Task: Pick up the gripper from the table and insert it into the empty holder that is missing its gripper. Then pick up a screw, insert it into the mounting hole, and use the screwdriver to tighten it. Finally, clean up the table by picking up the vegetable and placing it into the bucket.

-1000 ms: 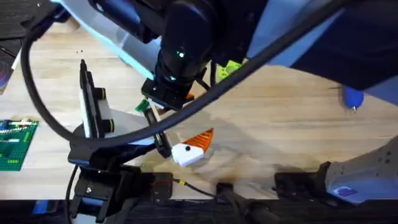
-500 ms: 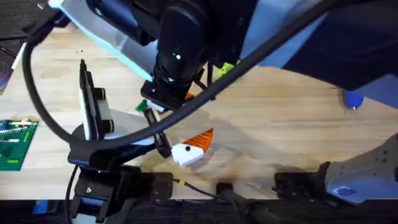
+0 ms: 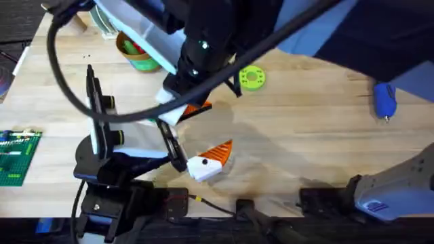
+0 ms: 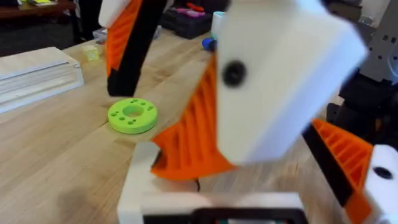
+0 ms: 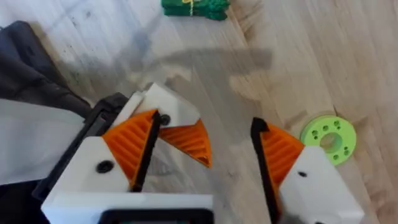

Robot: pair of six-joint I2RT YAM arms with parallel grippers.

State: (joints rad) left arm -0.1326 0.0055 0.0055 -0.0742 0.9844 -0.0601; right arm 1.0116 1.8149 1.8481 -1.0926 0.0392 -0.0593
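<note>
Looked like the insertion step. Right hand hung open around an orange wedge (probably the loose gripper), near the green disc. Holder stood farther from that disc, on the desk. Called next for closing on the orange wedge and aligning it.

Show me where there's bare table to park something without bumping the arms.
The widest free patch is the wood between the green disc and the screwdriver, running down toward the right arm's base. It is crowded around the claw fixture at centre-left, where cables cross, and near the bucket.
</note>
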